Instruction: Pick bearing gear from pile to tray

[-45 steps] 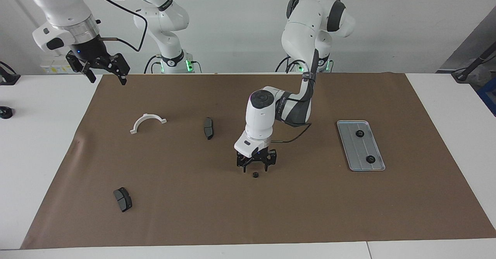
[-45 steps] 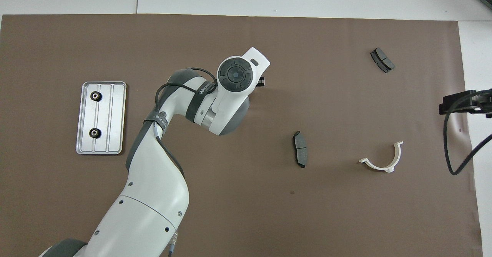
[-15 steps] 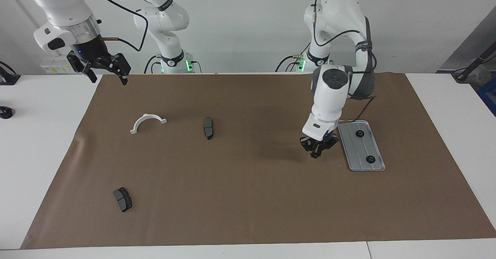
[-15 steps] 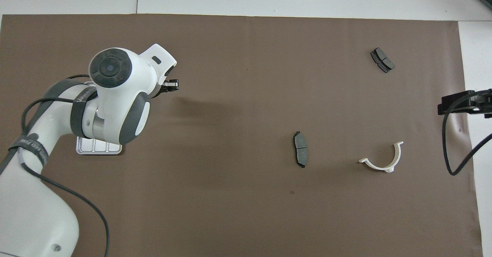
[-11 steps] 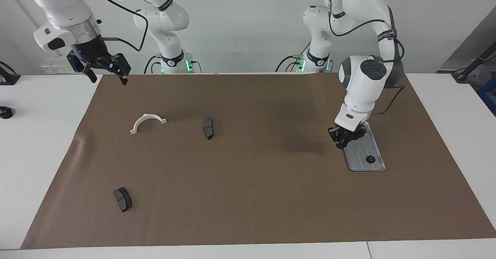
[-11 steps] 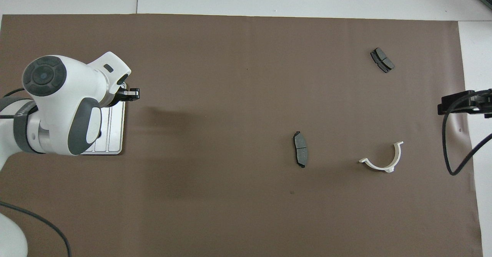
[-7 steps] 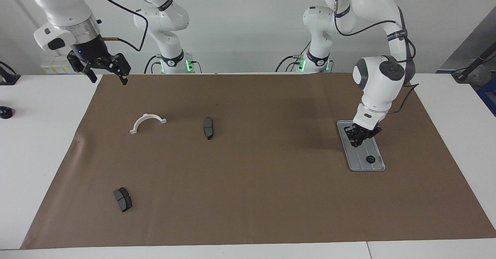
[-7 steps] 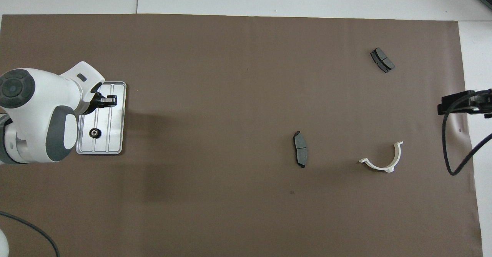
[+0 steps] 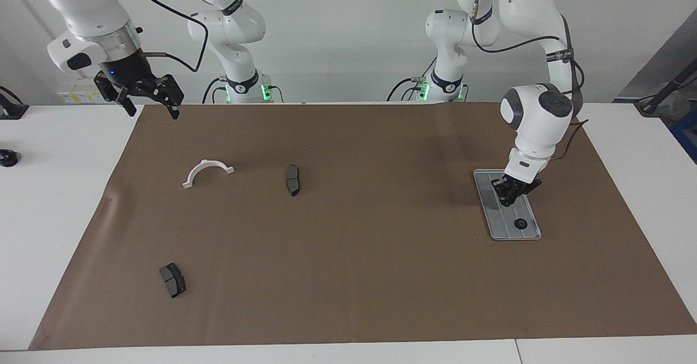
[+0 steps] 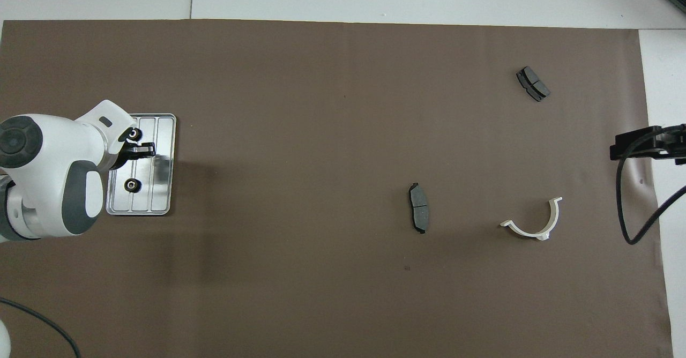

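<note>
The silver tray (image 9: pixel 498 225) lies on the brown mat toward the left arm's end of the table; it also shows in the overhead view (image 10: pixel 161 186). A black ring (image 9: pixel 521 224) lies in it at its end farther from the robots (image 10: pixel 131 185). A second ring (image 10: pixel 134 133) shows at the tray's nearer end in the overhead view. My left gripper (image 9: pixel 509 196) hangs low over the tray's middle (image 10: pixel 142 149). Its fingers stand close together on a small black ring that I can barely make out. My right gripper (image 9: pixel 152 113) waits open, raised over the middle of the mat's edge at the right arm's end.
On the mat lie a white half-ring bracket (image 9: pixel 208 171), a dark pad (image 9: pixel 293 180) beside it toward the middle, and a second dark pad (image 9: pixel 172 280) farther from the robots. No loose ring shows on the mat.
My left gripper has travelled from the middle of the mat, where a black ring lay under it, to over the tray. That ring is gone from the mat. The right arm has not moved.
</note>
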Robot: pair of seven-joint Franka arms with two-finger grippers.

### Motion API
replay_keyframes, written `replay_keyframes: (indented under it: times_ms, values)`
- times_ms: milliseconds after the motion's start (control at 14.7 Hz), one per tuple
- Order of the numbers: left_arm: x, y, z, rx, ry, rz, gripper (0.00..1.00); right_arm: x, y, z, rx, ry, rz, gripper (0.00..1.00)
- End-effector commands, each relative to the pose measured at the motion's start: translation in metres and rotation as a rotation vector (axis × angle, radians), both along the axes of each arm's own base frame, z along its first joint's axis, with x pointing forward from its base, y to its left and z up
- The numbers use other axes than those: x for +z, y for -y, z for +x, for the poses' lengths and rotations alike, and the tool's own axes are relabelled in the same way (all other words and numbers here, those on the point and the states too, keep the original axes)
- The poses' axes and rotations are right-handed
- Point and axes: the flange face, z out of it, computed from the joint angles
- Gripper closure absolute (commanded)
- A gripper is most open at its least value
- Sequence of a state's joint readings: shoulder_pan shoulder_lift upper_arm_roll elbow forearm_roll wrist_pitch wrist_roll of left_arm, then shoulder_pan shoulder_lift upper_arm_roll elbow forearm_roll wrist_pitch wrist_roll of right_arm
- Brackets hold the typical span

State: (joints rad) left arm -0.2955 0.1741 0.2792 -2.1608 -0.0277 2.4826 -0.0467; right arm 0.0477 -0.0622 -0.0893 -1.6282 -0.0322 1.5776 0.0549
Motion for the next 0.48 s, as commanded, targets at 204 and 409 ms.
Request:
replay_keyframes:
  times_ms: [204, 409]
  values:
    - [-0.02, 0.001, -0.002, 0.005, 0.005, -0.018, 0.83, 0.001, -0.001, -0.002, 0.021, -0.009, 0.011, 0.0]
    - [-0.024, 0.002, 0.0, -0.003, 0.002, -0.014, 0.4, 0.001, -0.001, -0.002, 0.02, -0.009, 0.011, 0.0]
